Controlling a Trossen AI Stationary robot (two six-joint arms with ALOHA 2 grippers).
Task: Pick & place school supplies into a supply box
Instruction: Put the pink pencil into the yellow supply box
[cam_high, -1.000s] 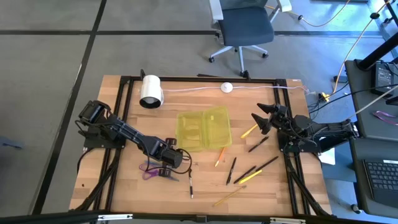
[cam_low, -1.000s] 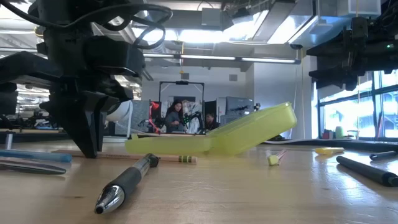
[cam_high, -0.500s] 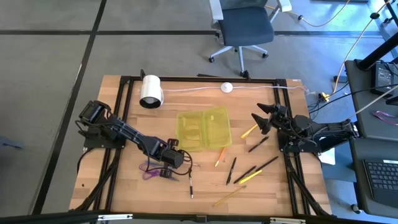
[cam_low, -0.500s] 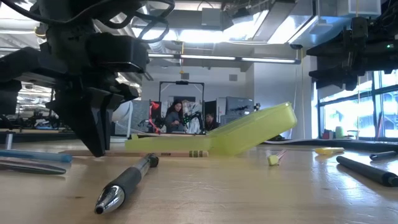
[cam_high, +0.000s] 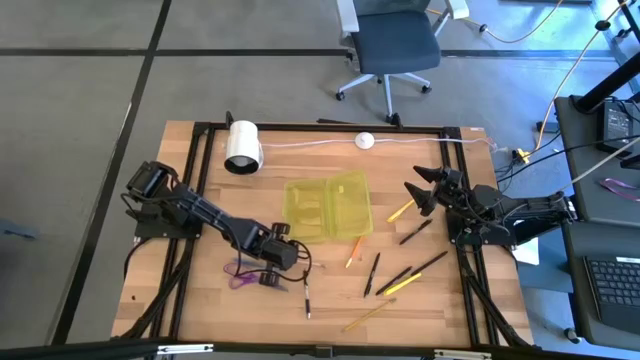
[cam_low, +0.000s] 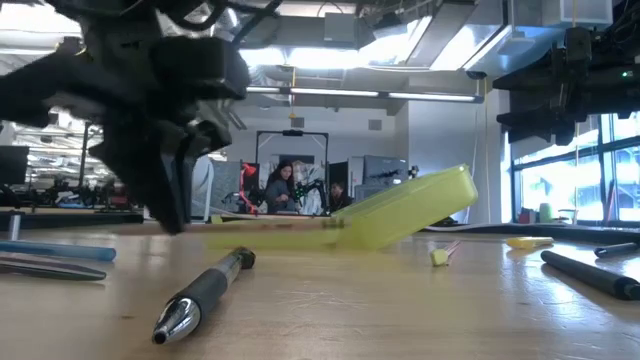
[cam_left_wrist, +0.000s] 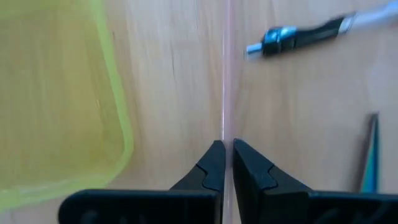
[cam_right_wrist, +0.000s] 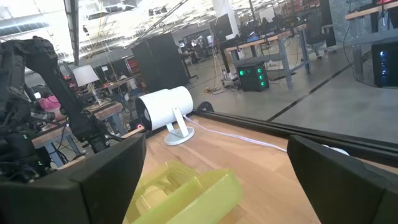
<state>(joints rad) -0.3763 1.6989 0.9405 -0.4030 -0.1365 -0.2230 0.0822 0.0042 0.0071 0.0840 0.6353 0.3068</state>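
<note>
My left gripper is shut near the table's middle front, just in front of the yellow-green supply box, with a thin pencil in its fingers. The purple-and-blue scissors lie on the table beside it. A black pen lies flat close by. An orange pen, a yellow one and several black pens lie on the wood to the right of the box. My right gripper hovers open by the table's right side, touching nothing. My left gripper pinches the pencil between its two shut fingers, coming from above and pointing down, with the fingers across the shaft. The pencil is lifted clear of the table and lies about level, its striped end sticking out toward the box.
A white cylindrical lamp and a small white puck on a cable sit near the far edge. A yellow pencil lies near the front edge. People show in the room beyond the table.
My left gripper has risen from the table, staying shut, and shifted slightly toward the box. The pencil, which lay on the wood, has come up with it and now hangs level, clear of the table.
</note>
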